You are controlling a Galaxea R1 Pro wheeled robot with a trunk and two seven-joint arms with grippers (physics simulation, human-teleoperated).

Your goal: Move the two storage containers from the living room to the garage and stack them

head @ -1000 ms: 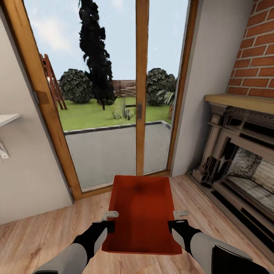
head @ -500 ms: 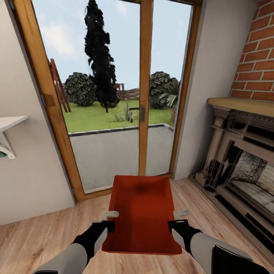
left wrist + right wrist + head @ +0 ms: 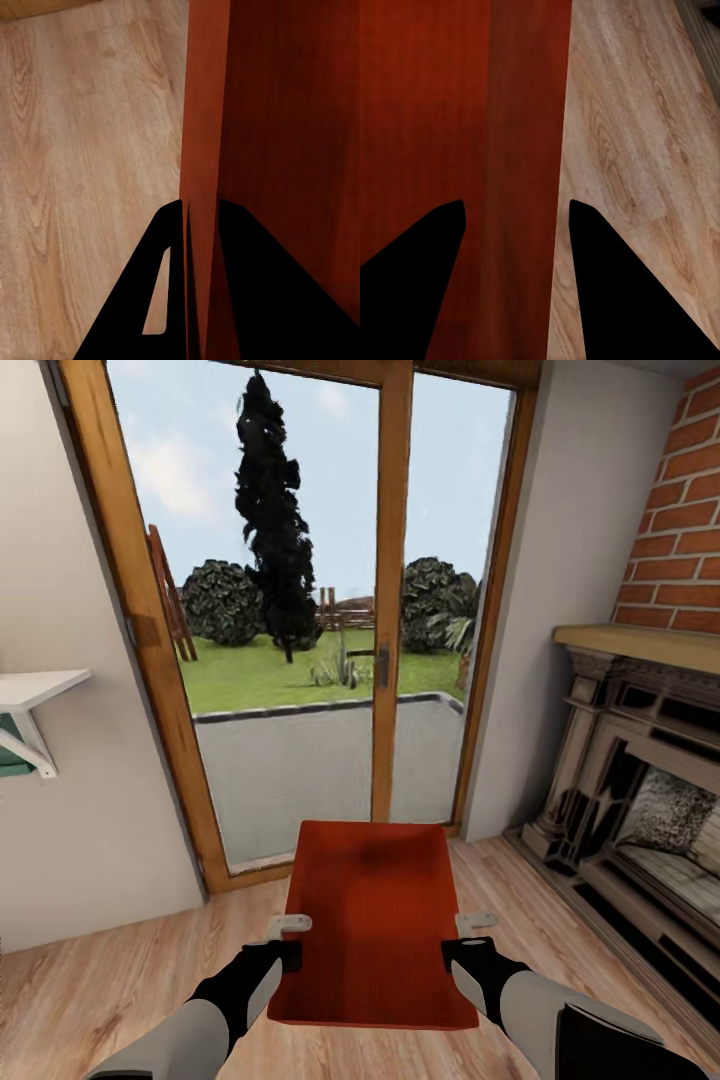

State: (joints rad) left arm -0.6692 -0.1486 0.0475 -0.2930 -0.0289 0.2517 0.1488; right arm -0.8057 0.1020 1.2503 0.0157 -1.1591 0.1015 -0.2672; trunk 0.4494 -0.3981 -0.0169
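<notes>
One orange-red storage container (image 3: 372, 920) hangs level in front of me above the light wood plank floor (image 3: 120, 980) of the living room. My left gripper (image 3: 290, 942) is shut on its left wall, and in the left wrist view the left gripper (image 3: 201, 217) straddles that thin wall. My right gripper (image 3: 468, 940) is shut on the right wall, and in the right wrist view the right gripper (image 3: 517, 206) stands with one finger on each side of the rim. The garage is out of view.
Wood-framed glass doors (image 3: 392, 610) stand straight ahead, with a patio and garden behind them. A brick fireplace (image 3: 640, 790) with a stone mantel lines the right side. A white wall shelf (image 3: 35, 695) juts out at the left.
The whole picture has shifted: the doors, shelf and fireplace sit further right and look smaller, so the camera has moved. The container and both grippers keep the same place in the view.
</notes>
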